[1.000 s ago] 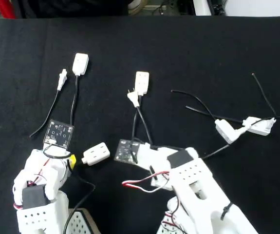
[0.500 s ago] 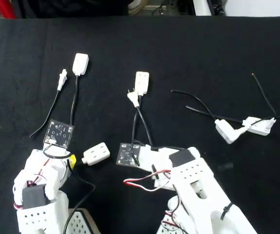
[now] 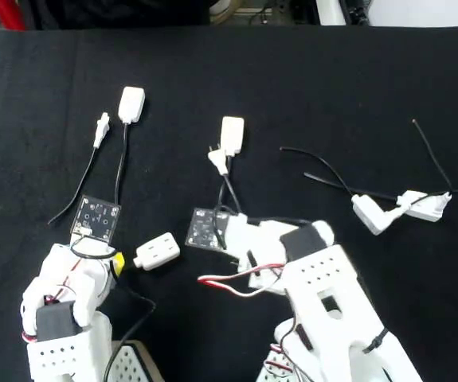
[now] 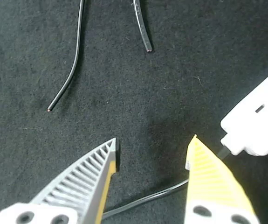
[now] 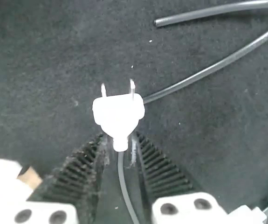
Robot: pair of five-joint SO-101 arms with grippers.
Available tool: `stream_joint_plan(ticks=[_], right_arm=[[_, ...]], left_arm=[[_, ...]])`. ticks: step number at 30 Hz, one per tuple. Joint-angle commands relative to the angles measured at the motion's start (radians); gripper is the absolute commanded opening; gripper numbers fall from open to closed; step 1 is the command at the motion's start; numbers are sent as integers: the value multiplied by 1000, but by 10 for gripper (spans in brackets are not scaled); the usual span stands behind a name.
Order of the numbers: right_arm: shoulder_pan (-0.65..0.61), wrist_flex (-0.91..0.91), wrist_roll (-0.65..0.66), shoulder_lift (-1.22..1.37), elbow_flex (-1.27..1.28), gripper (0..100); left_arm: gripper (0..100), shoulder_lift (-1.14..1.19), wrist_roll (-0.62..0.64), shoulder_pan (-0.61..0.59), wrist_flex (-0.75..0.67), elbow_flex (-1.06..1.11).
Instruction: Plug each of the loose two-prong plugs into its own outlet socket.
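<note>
Evidently the right hand (image 5: 119, 137) is clenched on the narrow neck of a plug (image 5: 119, 111), behind its body. That leaves the two prongs (image 5: 132, 86) free and pointing away from the fingers, a hold that suits pushing it straight in. Its cord (image 5: 123, 186) trails back between the fingers. The plug is held above the black surface (image 3: 332, 87), not yet in its socket. The left hand (image 4: 154, 139) is released and empty, with another socket (image 4: 258, 119) just beside its yellow finger, probably waiting its turn.
</note>
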Motion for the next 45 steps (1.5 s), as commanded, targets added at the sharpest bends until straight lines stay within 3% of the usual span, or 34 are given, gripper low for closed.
stream_joint_plan(ticks=[1, 5, 9, 14, 19, 23, 28, 34, 38, 45], right_arm=[[43, 64, 34, -10, -58, 85], [203, 68, 114, -10, -61, 214], [253, -31, 127, -10, -33, 190], [104, -218, 29, -15, 90, 33], [43, -413, 12, -16, 177, 13], [41, -356, -9, -18, 197, 15], [31, -180, 98, -19, 131, 20], [-112, -34, 95, -19, 44, 119], [-193, -43, 43, -19, 50, 121], [-196, -221, 29, -15, 209, 121]], left_arm=[[242, -3, -11, 12, -14, -2], [242, -3, -11, 12, -12, -2], [242, -3, -11, 12, -12, -2], [242, -3, -11, 12, -12, -2], [242, -3, -11, 12, -12, -2], [242, -3, -11, 12, -14, -2], [242, -3, -11, 12, -14, -2], [242, -3, -11, 12, -14, -2], [242, -3, -11, 12, -14, -2], [242, -3, -11, 12, -12, -2]])
